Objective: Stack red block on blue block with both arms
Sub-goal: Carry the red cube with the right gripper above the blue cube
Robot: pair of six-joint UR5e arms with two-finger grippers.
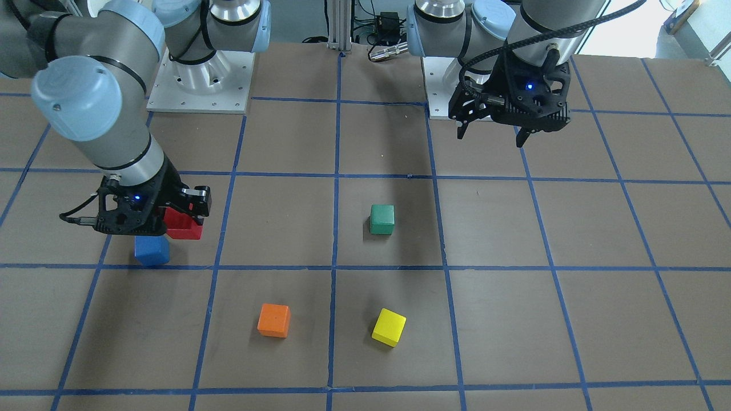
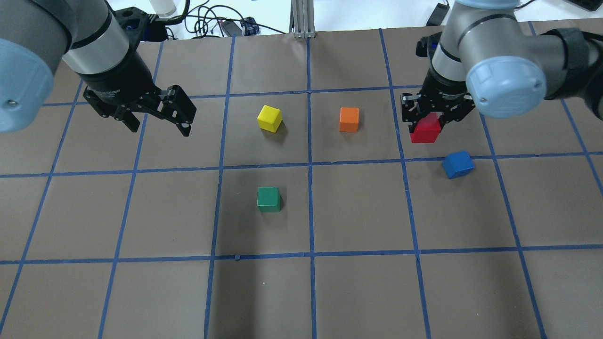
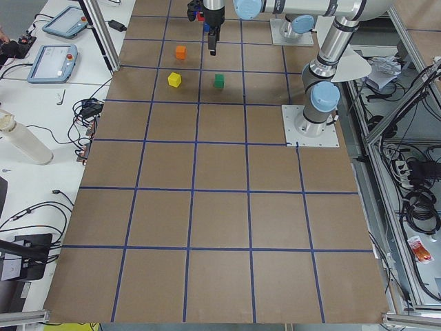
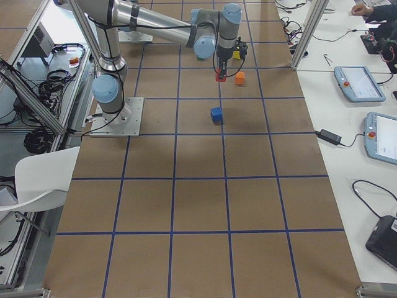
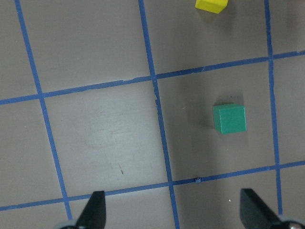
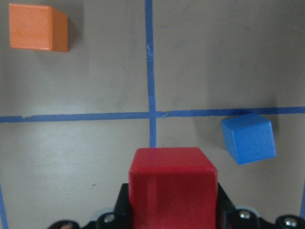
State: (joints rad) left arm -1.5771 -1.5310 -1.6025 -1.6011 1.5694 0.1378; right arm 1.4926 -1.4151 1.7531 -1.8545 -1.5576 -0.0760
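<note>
My right gripper [image 2: 426, 126] is shut on the red block [image 2: 425, 131] and holds it above the table; they also show in the front view, gripper [image 1: 180, 221] and red block [image 1: 185, 228]. In the right wrist view the red block [image 6: 172, 183] sits between the jaws. The blue block [image 2: 458, 164] lies on the table, slightly turned, a short way to the right of the red block and nearer the robot; it also shows in the front view [image 1: 152, 250] and the right wrist view [image 6: 249, 138]. My left gripper [image 2: 158, 123] is open and empty, raised over the table's left side.
A green block [image 2: 268, 199], a yellow block [image 2: 269, 118] and an orange block [image 2: 349, 119] lie on the brown table with its blue tape grid. The orange block is one square left of the red block. The arm bases [image 1: 200, 80] stand at the robot's edge.
</note>
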